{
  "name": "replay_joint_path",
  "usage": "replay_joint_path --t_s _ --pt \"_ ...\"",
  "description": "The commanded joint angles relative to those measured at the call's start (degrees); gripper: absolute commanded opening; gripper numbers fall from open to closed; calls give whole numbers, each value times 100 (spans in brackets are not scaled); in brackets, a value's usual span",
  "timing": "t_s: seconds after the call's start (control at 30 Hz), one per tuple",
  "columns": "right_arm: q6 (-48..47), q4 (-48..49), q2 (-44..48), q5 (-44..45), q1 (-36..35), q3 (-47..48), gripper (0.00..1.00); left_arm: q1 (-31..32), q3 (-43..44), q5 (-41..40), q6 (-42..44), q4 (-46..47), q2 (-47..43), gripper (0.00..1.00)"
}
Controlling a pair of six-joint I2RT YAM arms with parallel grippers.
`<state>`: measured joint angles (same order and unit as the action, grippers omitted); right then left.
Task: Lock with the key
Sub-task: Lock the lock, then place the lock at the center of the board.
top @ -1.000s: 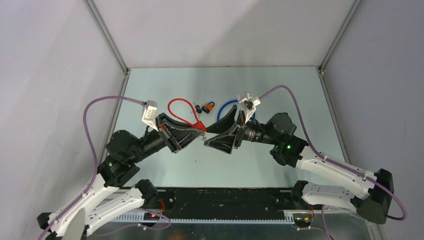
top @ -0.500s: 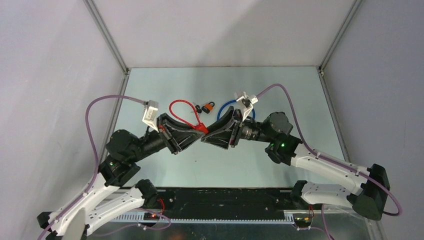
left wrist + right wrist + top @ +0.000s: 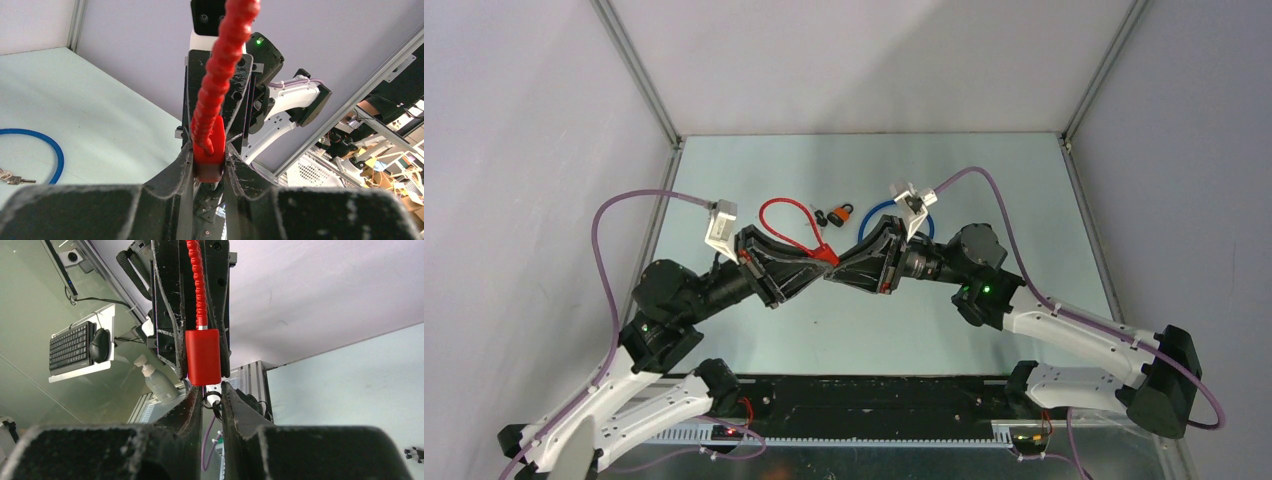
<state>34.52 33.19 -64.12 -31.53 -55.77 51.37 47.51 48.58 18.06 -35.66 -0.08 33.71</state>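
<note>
Closing in over the last second, the right claw (image 3: 836,269) has edged slightly left, its tip already at the left claw (image 3: 823,264), and its fingers have drawn from wide apart to nearly together. From above, the meeting point is hard to read: the two black claws crowd together over the surface (image 3: 984,170) and hide all but a corner of the red lock body (image 3: 828,257). The right wrist view shows the lock body as a smooth red plastic block just above the right claw's fingers (image 3: 192,400). A small dark ring (image 3: 213,402) hangs in the narrow gap between them. Whether the pads actually pinch it cannot be told, and the key itself cannot be made out. The left claw is clamped on the lock body, its scuffed black fingers (image 3: 182,165) pressing both sides, held up off the surface near its middle. The red cable (image 3: 782,212), ribbed like a string of beads, rises from the block and curls back in a loop toward the far side; in both wrist views its upper part is cut off by the frame edge. Behind the claws lie a small orange padlock (image 3: 845,213) with dark keys (image 3: 823,216) just beside it, and a smooth blue cable (image 3: 876,213) whose loop is partly covered by the right arm. A bunch of silvery keys (image 3: 11,177) beside that cable is cut off at the left wrist view's edge. Past the lock, the right wrist view shows a keyboard (image 3: 70,347), a mouse (image 3: 100,345) and a pump bottle (image 3: 157,381), all dim.
</note>
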Motion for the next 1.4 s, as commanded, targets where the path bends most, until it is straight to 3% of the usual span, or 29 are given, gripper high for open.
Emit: replay_joint_path --t_s 0.0,0.37,0.67,0.93,1.17,1.37 --pt "29 330 -11 39 -12 22 3 7 227 -86 -22 310 -39 0" --pt "-733 -1021 153 245 15 -72 0 8 401 -1119 339 298 -146 0" --pt "-841 -1529 419 -219 303 -264 0 -1 589 -1287 644 124 -147 0" --pt "-578 -2198 663 753 735 -282 0 -1 342 -1383 774 -469 148 0" --pt "7 -3247 1022 2266 1369 -596 0 -1 -739 -1380 477 -728 1094 0" --pt "217 -4173 1234 2329 2151 -915 0 -4 -1460 -559 167 -335 2542 0"
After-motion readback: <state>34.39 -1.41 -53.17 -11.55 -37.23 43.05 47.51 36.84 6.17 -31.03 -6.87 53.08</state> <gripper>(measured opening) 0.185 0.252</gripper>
